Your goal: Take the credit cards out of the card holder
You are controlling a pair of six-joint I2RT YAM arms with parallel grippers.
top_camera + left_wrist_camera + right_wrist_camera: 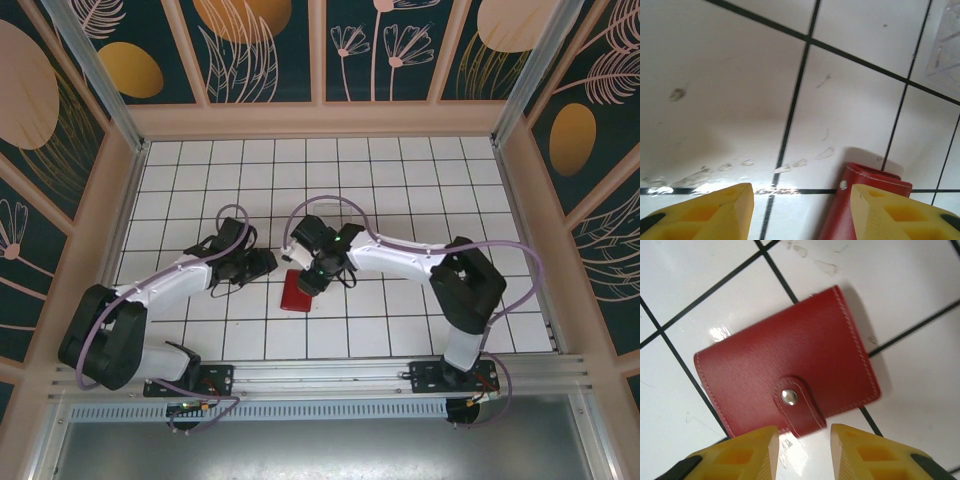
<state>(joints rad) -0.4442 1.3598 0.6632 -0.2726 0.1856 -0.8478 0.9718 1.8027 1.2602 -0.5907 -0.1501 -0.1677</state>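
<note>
The card holder (790, 375), a small red wallet, lies flat and folded shut on the white tiles, its closure tab (799, 407) snapped down with a silver stud. The credit cards are hidden. My right gripper (805, 450) hovers just off the tab's edge, open, with bare tile between its yellow fingers. In the top view the right gripper (315, 268) sits over the card holder (295, 295). My left gripper (801, 212) is open to the left of it; one corner of the card holder (850, 200) shows beside its right finger, and nothing lies between the fingers.
A corner of a clear plastic tray (946, 50) shows at the upper right of the left wrist view. The table (400, 180) is white tile with black grid lines, walled on three sides. Smudges mark the tile near the wallet.
</note>
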